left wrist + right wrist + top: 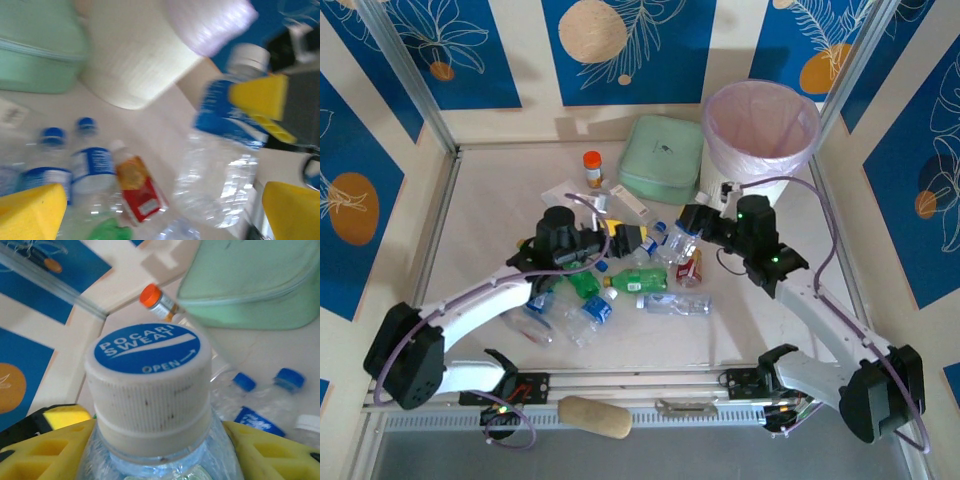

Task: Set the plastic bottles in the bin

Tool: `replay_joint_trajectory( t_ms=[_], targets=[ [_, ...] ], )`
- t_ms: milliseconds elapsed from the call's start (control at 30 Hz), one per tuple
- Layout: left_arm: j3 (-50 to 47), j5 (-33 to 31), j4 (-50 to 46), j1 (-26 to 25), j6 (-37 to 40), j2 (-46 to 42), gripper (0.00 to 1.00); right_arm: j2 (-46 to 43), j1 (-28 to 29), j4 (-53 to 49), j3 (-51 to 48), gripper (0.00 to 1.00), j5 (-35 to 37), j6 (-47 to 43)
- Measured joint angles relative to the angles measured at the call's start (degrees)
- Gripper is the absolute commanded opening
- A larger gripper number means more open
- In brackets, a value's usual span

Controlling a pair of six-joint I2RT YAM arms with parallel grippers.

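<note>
At table centre, the right gripper is clamped on the Pocari bottle. Its yellow fingers press both sides just under the white cap (the cap top reads "Pocari Sweat"). Can't tell whether the bottle's base is off the table.

The left gripper sits just beside that bottle, pointing at it. Its jaws are spread wide and hold nothing.

The other bottles lie in a loose pile right below both grippers. Most are clear with blue caps, plus two green ones and a red-labelled one.

The bin stands at the far right, near the right gripper, white and ribbed with a pink liner. The mint box is just left of it, and the orange-capped jar is further left.
</note>
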Motion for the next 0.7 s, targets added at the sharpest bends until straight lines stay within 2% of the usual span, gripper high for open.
replay_joint_trajectory(
  t_ms=[200, 300, 433, 700],
  targets=[
    [-1.3, -16.3, -9.4, 1.4, -1.2, -5.5, 1.00, -0.4, -3.3, -4.6, 8.7, 0.54, 0.8, -4.7],
    [-3.3, -20.8, -11.1, 1.6, -2.2, -7.5, 1.00, 2.2, -4.5, -6.0, 17.0, 0.54, 1.2, -7.8],
    [-5.0, -23.6, -12.8, 1.6, -3.1, -8.8, 1.00, 7.4, -7.1, -6.5, 27.7, 0.54, 1.2, -10.6],
    [-7.6, -24.9, -14.5, 1.6, -3.2, -11.3, 1.00, 20.9, -12.8, -7.3, 48.2, 0.55, 2.8, -15.5]
  ],
)
